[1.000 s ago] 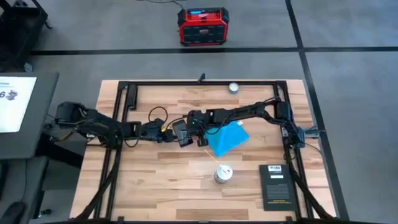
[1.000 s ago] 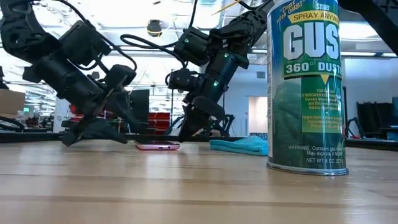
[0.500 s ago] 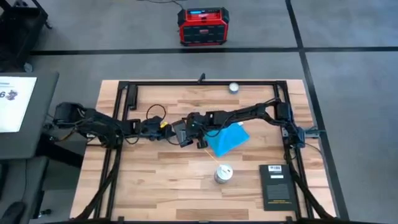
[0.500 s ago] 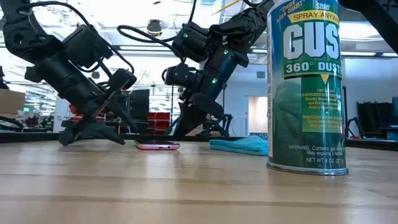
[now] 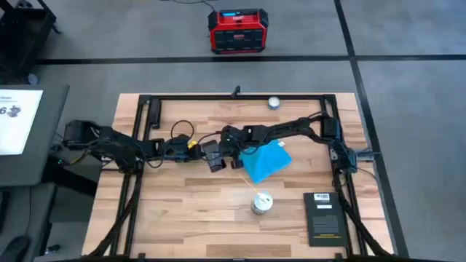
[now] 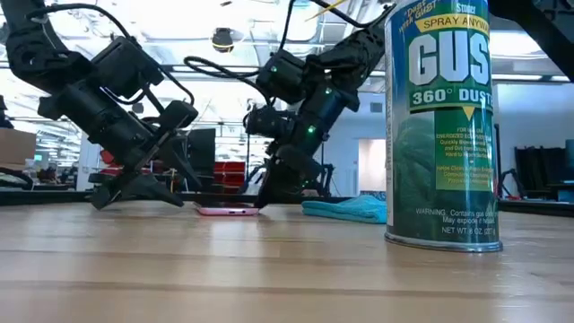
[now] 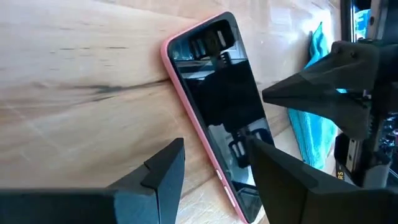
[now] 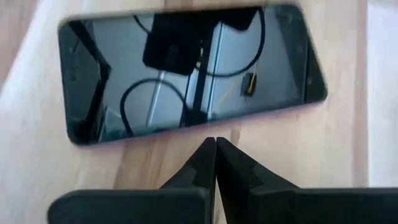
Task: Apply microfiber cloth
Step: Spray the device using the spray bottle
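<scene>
Now | left claw (image 7: 211,168) parted over phone (image 7: 221,112) | right claw (image 8: 216,163) closed beside it

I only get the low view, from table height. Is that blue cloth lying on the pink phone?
Observer: No. The left wrist view shows the microfiber cloth lying beside the phone, not on it.
Operator: Is the right tool holding anything?
Observer: No. Its wrist view shows the right tool shut and empty, tip near the phone's long edge.
Operator: And the left one?
Observer: The left tool is open, gripping nothing, with the phone just ahead of it.
</scene>
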`<action>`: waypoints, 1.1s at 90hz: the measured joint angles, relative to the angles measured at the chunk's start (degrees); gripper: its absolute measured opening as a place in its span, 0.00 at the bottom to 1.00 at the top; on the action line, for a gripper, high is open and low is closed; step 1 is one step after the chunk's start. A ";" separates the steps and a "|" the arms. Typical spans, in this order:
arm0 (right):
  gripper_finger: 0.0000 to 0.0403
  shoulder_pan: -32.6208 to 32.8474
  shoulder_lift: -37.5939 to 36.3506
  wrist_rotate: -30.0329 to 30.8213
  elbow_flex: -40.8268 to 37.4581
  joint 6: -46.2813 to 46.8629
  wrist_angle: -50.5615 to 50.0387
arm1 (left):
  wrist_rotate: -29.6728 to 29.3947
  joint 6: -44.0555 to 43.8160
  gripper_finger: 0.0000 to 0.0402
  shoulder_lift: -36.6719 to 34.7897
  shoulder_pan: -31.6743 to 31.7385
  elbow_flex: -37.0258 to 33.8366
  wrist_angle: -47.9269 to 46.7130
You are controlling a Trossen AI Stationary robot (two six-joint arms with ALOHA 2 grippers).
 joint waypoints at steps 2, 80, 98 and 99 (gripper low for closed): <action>0.00 0.13 0.00 -0.31 0.01 0.01 0.19 | -0.02 -0.03 0.39 0.00 0.00 0.00 0.03; 0.00 0.78 1.09 -2.56 -0.02 0.60 1.89 | 0.33 2.94 0.39 6.94 0.12 5.43 -1.79; 0.00 1.12 1.09 -2.83 -0.09 0.59 2.94 | 0.20 3.20 0.39 7.24 0.15 5.75 -0.99; 0.00 1.12 1.09 -2.87 -0.09 0.58 3.06 | 0.16 3.21 0.39 7.25 0.15 5.74 -0.77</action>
